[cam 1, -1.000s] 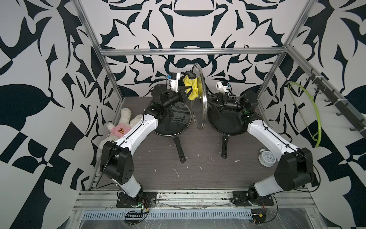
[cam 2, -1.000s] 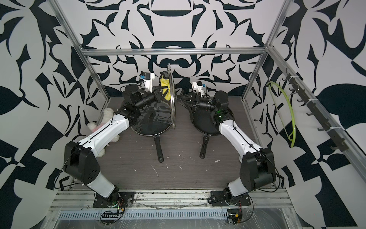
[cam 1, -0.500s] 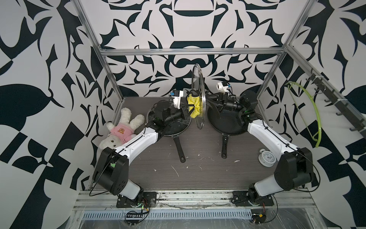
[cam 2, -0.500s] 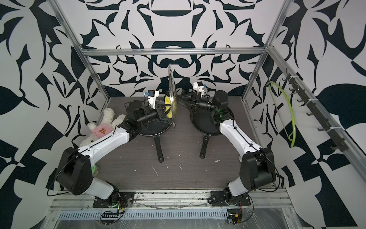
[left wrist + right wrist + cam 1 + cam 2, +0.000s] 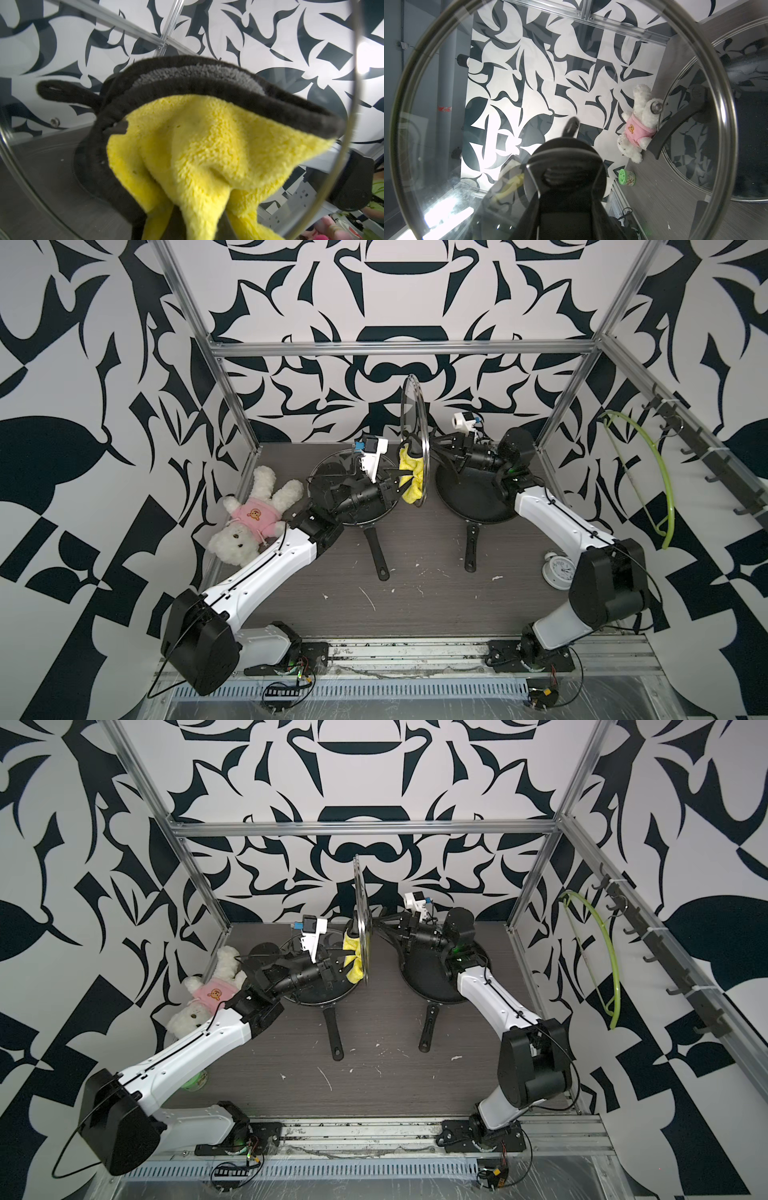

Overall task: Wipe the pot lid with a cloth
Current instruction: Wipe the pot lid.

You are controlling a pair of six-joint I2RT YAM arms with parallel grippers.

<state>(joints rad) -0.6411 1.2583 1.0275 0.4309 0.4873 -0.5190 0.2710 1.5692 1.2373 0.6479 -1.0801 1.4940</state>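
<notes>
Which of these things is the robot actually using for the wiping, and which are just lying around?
In use:
- glass pot lid, held upright by the right gripper
- yellow cloth, pinched in the left gripper at the lid

Lying about:
- frying pan by the left arm
- frying pan by the right arm
- teddy bear
- alarm clock
- green-lidded jar

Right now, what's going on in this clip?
The right fingers hold a glass pot lid upright by its knob, in the air between two black frying pans. The left fingers are shut on a yellow cloth and press it against the lid's knobless side. A teddy bear and an alarm clock lie off to the sides.
</notes>
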